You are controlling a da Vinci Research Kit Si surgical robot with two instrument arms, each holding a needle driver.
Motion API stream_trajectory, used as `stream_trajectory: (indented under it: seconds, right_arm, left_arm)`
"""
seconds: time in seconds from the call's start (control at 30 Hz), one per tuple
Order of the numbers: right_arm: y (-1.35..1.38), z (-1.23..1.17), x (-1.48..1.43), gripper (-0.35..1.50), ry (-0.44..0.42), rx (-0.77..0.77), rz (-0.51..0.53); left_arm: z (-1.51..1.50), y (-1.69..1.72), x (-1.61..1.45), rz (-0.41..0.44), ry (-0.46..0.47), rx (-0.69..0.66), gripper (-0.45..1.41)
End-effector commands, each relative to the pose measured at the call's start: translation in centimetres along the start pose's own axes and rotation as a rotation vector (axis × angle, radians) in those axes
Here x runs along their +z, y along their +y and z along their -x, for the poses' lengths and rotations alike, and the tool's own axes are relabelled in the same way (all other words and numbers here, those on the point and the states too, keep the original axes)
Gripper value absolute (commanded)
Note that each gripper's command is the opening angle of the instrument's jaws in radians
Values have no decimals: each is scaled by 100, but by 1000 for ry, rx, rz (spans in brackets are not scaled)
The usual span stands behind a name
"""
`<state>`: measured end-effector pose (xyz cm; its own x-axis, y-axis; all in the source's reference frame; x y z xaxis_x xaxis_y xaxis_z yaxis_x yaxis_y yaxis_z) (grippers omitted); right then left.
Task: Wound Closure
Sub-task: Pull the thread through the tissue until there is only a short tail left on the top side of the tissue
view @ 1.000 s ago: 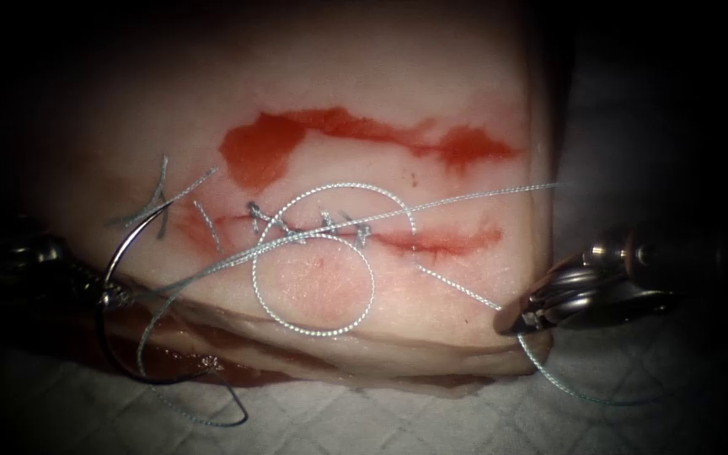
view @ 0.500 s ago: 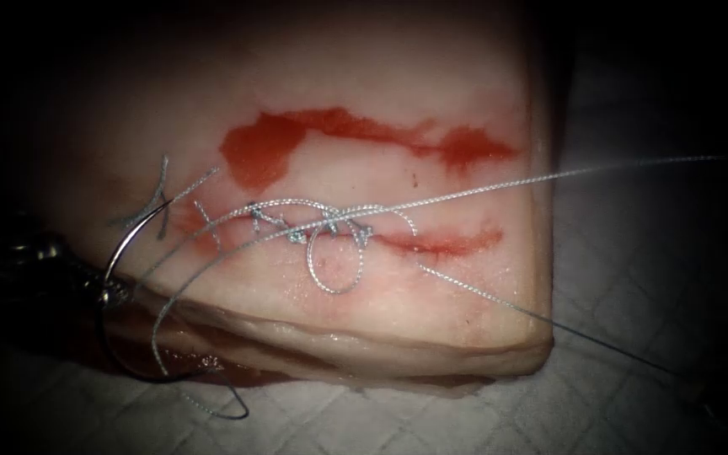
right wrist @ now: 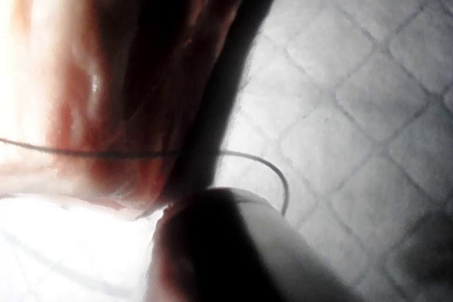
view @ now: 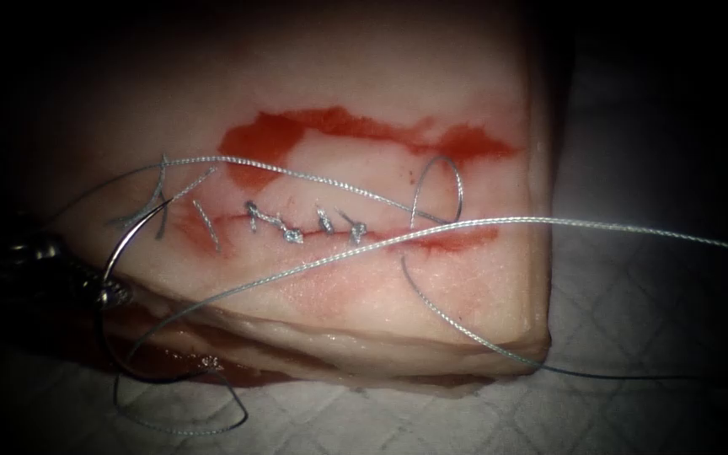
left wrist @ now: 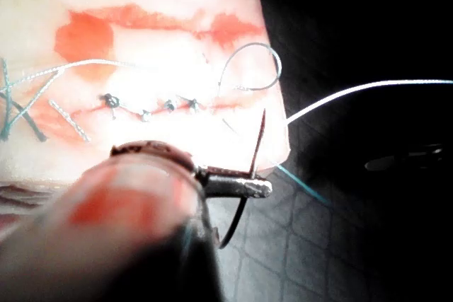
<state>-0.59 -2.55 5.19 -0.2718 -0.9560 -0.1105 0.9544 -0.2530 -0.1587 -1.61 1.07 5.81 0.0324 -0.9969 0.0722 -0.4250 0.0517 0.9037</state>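
Drawn smaller since a second ago, the loop of braided grey thread [view: 431, 232] lies slack over the stitched cut [view: 431, 243]; the left arm's needle driver [view: 107, 293] clamps the stiff, slippery curved steel needle [view: 128, 240] at mid-curve, clear of the soft pale pork tissue [view: 364, 76], left of the cut; the thread looks limp, best gripped midspan

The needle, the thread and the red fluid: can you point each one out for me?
needle [view: 132, 238]: endoscope view, on its steel curve above the left tool.
thread [view: 549, 222]: endoscope view, on the long strand running right.
red fluid [view: 254, 141]: endoscope view, on the patch's wide left end.
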Motion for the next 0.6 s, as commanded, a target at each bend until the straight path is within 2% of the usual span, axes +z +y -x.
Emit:
stream_trajectory:
  seconds: [0.03, 0.17, 0.27, 0.4, 0.47, 0.5, 0.6]
  right_arm:
    - [30, 28, -15, 51, -26, -2, 3]
    - [77, 67, -45, 29, -52, -93, 6]
    - [115, 91, -59, 19, -94, -135, 63]
    - [170, 113, -71, 29, -165, -138, 162]
    - [206, 126, -75, 31, -135, -119, 238]
    - [213, 128, -75, 31, -128, -116, 253]
    - [243, 139, -71, 86, -95, -43, 313]
  left_arm:
    - [0, 7, 3, 0, 0, 1, -45]
    - [0, 8, 3, 1, 0, 2, -45]
    - [0, 8, 3, 1, 0, 2, -45]
    - [0, 7, 3, 1, 0, 2, -45]
    - [0, 7, 3, 1, 0, 2, -45]
    - [0, 7, 3, 1, 0, 2, -45]
    - [-1, 8, 3, 1, 0, 2, -45]
